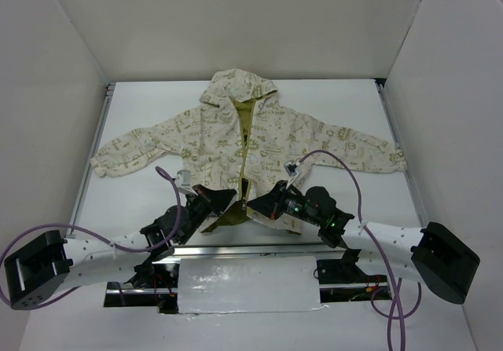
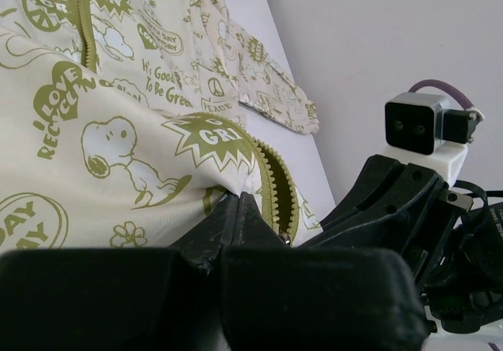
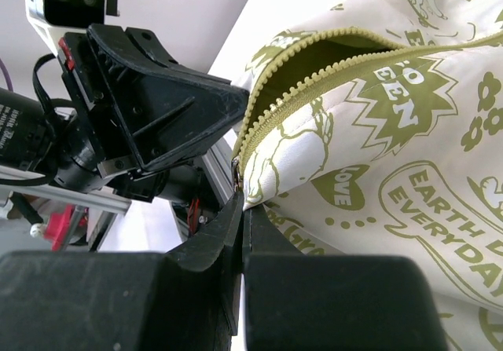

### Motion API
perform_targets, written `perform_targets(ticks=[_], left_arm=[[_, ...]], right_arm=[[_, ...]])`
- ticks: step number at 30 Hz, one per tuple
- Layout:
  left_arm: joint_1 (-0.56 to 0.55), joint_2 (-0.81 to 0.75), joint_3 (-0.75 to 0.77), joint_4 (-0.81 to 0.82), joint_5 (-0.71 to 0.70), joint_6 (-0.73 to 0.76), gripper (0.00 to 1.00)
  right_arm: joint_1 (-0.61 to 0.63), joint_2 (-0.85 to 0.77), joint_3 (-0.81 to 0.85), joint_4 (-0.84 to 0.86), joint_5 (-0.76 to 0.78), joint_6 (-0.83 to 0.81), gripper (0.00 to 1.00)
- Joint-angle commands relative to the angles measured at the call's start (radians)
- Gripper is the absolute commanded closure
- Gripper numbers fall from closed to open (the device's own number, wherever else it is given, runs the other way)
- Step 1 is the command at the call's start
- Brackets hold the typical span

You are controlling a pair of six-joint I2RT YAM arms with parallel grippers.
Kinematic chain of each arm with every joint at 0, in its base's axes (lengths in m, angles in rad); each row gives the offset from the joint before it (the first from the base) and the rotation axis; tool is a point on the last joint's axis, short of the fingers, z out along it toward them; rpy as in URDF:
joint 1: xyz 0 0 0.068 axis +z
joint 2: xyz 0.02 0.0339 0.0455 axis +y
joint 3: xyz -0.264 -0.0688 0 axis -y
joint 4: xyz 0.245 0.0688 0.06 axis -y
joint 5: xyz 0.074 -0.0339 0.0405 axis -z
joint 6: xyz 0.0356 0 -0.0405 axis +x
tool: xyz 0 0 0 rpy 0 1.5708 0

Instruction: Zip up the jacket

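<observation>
The jacket (image 1: 236,135) lies flat on the white table, hood at the far side, sleeves spread, front open with olive lining showing. My left gripper (image 1: 228,200) is shut on the bottom hem of the jacket's left front panel (image 2: 118,186), beside the olive zipper teeth (image 2: 275,182). My right gripper (image 1: 253,204) is shut on the bottom corner of the right front panel (image 3: 377,155), just next to its zipper strip (image 3: 314,80). The two grippers face each other closely at the jacket's bottom centre.
White walls enclose the table on three sides. A metal rail (image 1: 236,249) runs along the near edge by the arm bases. The left sleeve (image 1: 126,153) and right sleeve (image 1: 365,151) reach toward the side walls. Purple cables (image 1: 346,170) arc over the arms.
</observation>
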Motion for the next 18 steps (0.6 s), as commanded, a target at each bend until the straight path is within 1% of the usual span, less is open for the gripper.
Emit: perform_targets(ticks=[1,7,13,18], left_arm=[[-0.005,0.007,0.062,-0.008,-0.044,-0.004,1.00],[-0.005,0.024,0.083,-0.010,-0.042,0.008,1.00],[-0.008,0.034,0.091,-0.033,-0.047,-0.002,1.00],[-0.008,0.042,0.094,-0.039,-0.047,-0.010,1.00]], right_arm=[[-0.006,-0.020,0.040,0.002,0.007,0.009,1.00],[-0.004,0.008,0.071,-0.059,0.024,0.036,1.00],[-0.006,0.005,0.067,-0.036,0.010,0.034,1.00],[-0.004,-0.006,0.062,-0.035,0.028,0.037,1.00]])
